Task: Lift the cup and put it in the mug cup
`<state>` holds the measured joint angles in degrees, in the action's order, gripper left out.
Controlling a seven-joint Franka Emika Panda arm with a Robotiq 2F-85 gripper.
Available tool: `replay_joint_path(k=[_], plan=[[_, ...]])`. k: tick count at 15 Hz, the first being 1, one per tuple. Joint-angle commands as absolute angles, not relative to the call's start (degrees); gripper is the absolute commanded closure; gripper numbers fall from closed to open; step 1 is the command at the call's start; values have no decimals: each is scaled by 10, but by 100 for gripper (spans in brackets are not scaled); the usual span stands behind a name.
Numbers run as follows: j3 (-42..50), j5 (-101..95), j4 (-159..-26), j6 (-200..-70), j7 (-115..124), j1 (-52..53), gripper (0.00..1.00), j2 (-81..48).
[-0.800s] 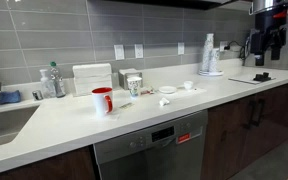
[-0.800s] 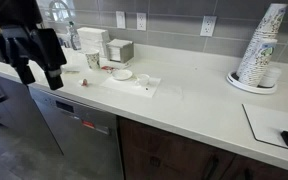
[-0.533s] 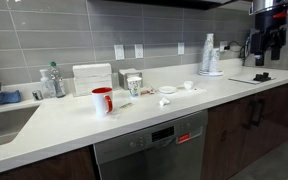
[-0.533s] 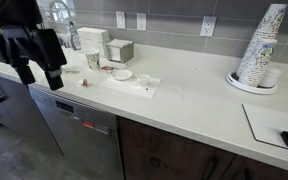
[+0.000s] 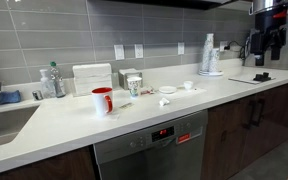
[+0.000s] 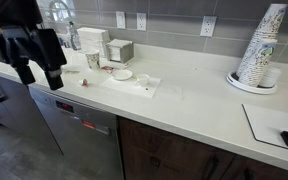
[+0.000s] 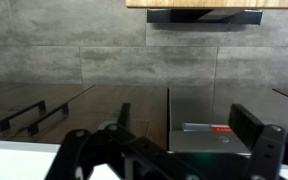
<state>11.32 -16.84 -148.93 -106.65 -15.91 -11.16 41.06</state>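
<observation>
White kitchen countertop [image 5: 74,125] is running beneath a grey tiled backsplash [image 5: 44,40], with a stainless dishwasher [image 5: 152,145] sitting under it. Listed left to right in an exterior view: the sink [image 5: 2,125] is lying recessed at the left end. Clear bottles [image 5: 50,82] are standing against the wall. A white box [image 5: 91,78] is standing just beside them. The mug cup [image 5: 102,100], glossy white with a red inside, is standing upright nearer the counter's front. The cup [image 5: 135,86], small and pale with faint print, is standing upright to the mug's right, apart from it and closer to the wall; it is also showing in an exterior view [image 6: 92,60]. A white saucer [image 5: 166,90] is lying flat. A tall stack of white cups [image 5: 208,55] is standing by the wall. The gripper [image 5: 269,58] is hanging above the far right end, well apart from cup and mug. In the wrist view its fingers [image 7: 72,150] are standing spread, holding nothing.
</observation>
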Motion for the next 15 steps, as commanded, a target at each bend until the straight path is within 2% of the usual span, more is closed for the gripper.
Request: replay_joint_path(k=[1, 7, 15], plan=[[118, -172, -1488, -1064, -156, -105, 0, 411], [114, -166, -1484, -1067, -152, -100, 0, 409], [46, -31, -1347, -1084, -118, 11, 0, 309]])
